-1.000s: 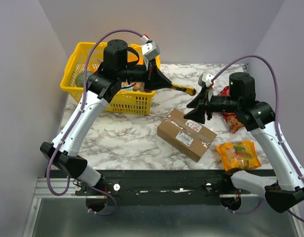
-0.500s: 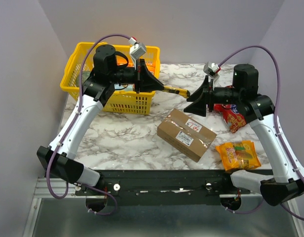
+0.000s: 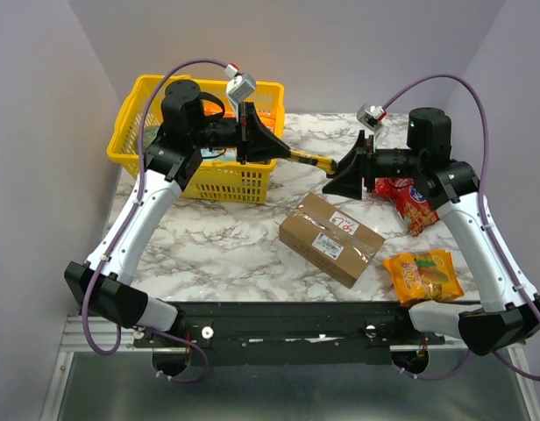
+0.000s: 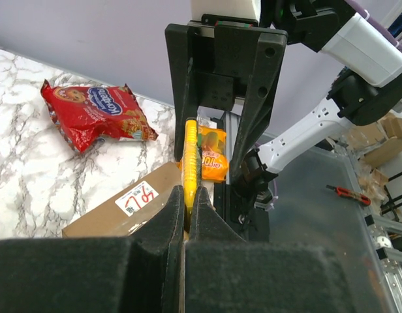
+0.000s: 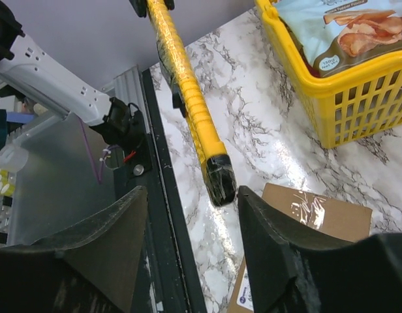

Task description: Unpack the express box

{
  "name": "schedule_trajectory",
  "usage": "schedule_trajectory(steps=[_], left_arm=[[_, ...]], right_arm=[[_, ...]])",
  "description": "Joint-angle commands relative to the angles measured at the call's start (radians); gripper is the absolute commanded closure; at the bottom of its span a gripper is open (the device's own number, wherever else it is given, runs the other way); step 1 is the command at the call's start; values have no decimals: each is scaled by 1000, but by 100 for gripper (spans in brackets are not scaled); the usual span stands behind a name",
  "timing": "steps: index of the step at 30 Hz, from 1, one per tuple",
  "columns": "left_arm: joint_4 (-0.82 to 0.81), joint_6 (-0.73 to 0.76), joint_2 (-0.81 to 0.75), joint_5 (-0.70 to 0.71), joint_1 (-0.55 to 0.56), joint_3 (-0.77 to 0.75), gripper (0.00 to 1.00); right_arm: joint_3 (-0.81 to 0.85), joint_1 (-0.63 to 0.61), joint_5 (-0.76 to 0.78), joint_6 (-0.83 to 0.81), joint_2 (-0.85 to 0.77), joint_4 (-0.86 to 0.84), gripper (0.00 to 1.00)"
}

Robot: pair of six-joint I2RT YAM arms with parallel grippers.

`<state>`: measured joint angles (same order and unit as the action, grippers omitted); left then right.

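The express box (image 3: 331, 237) is a brown carton with a white label and a red-scribbled sticker, lying shut on the marble table; it also shows in the left wrist view (image 4: 123, 212) and the right wrist view (image 5: 322, 215). My left gripper (image 3: 283, 152) (image 4: 188, 195) is shut on a yellow utility knife (image 3: 312, 160) (image 4: 190, 153) and holds it level above the table. The knife's black tip (image 5: 220, 186) points between the open fingers of my right gripper (image 3: 340, 177) (image 5: 191, 222), which does not touch it.
A yellow basket (image 3: 200, 180) (image 5: 344, 98) with snack packets stands at the back left. A red snack bag (image 3: 408, 200) (image 4: 96, 114) lies right of the box, and an orange packet (image 3: 423, 274) (image 4: 214, 153) lies at the front right.
The left arm has drawn back slightly left with the knife. The right arm has risen and turned, bringing its open gripper around the knife's tip.
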<state>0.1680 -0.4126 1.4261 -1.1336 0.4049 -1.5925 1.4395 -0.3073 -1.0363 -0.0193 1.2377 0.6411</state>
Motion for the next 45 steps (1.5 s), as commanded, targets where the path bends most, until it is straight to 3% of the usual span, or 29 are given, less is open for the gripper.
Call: schedule_trajectory(steps=[1,4,13,16,22,24,25,26,27,29,32,35,37,41,45], left_arm=[[44,27,-18,-17,6,-52,100],[73,70,-24,40,2,-60,100],[-10,-18,-18,-63,0,-3,100],[-85,-94,-16,-89,0,15,100],[-102,-104,-9,-92,2,23,100],[-104,-103,-3,-86,2,25,100],[-73,-68,-1,-77,2,26,100],[-24,-19,0,-62,-5,8,86],[46,65,5,-19,-8,-10,75],[325,376,11,64,-8,-102,59],[533,632,7,202,-6,-183,55],[669,806,4,279,23,-236,53],[734,889,-10,358,98,-232,51],[736,1021,-49,524,265,-169,47],[722,1038,-27,590,322,-162,45]], right_arm=[[24,-10,15,-13,9,-55,33],[36,-10,54,-18,11,-35,31],[71,-10,-36,7,19,-84,34],[68,-10,-59,16,32,-87,40],[68,-10,-114,42,46,-104,58],[68,-10,-123,35,43,-98,72],[70,-10,-117,30,43,-84,79],[76,-9,-81,-43,42,-37,94],[93,-10,-58,-88,40,-2,99],[116,-9,45,-269,40,140,100],[153,-13,201,-512,37,311,100],[165,-35,385,-612,17,357,100],[174,-41,413,-666,12,380,99],[191,-58,427,-697,6,398,100],[182,-96,447,-743,-23,417,100]])
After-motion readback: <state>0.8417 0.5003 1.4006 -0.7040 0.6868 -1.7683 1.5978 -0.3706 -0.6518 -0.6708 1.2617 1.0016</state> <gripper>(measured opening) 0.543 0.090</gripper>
